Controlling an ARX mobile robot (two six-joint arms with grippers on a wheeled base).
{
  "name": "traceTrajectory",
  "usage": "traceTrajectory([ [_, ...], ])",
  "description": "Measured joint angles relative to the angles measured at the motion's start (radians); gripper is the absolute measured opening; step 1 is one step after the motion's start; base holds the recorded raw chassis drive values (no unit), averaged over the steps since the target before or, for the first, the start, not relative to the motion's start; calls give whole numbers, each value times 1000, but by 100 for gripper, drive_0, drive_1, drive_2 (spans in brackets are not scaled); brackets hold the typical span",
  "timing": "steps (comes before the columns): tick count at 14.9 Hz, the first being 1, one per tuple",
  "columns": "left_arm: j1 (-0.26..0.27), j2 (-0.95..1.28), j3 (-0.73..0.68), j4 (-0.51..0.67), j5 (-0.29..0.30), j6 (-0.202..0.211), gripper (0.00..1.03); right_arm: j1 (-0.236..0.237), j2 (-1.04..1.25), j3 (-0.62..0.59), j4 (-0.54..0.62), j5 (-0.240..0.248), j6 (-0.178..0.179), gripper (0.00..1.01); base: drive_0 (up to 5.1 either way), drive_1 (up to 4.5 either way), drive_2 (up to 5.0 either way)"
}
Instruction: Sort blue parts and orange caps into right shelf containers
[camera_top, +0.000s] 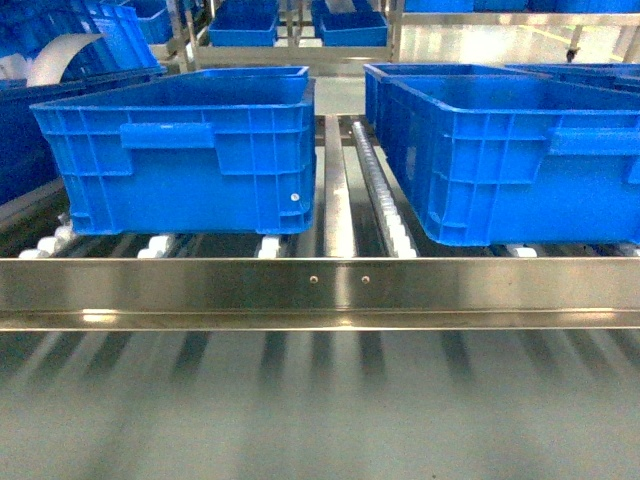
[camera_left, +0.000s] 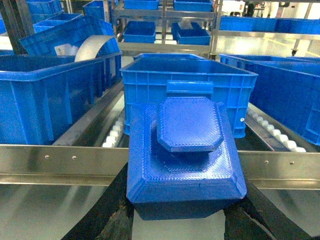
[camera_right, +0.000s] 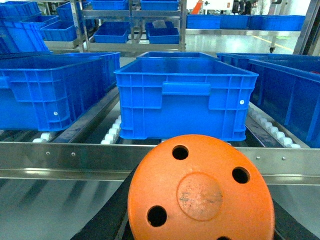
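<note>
In the left wrist view a blue part (camera_left: 186, 160), a stepped block with an octagonal top, sits clamped between black fingers (camera_left: 120, 210) of my left gripper (camera_left: 182, 217). It hangs in front of the steel rail, facing a blue crate (camera_left: 185, 75). In the right wrist view a round orange cap (camera_right: 200, 192) with several holes is held by my right gripper (camera_right: 197, 231), facing another blue crate (camera_right: 185, 95). The head view shows two of the right shelf containers, a left one (camera_top: 180, 150) and a right one (camera_top: 510, 160), but neither gripper.
A steel front rail (camera_top: 320, 285) runs across below the crates, which rest on white roller tracks (camera_top: 385, 215). More blue crates (camera_left: 45, 95) stand to the left and on racks (camera_right: 130, 25) behind. A curved white sheet (camera_left: 95, 47) lies in a left crate.
</note>
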Motion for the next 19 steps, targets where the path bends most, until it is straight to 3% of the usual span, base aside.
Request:
traceTrajectory([
  [8, 0, 0, 0, 0, 0, 0, 41, 0, 0, 0, 0, 0, 0, 44, 0, 0, 0],
  [19, 0, 0, 0, 0, 0, 0, 41, 0, 0, 0, 1, 0, 0, 44, -4, 427, -434],
])
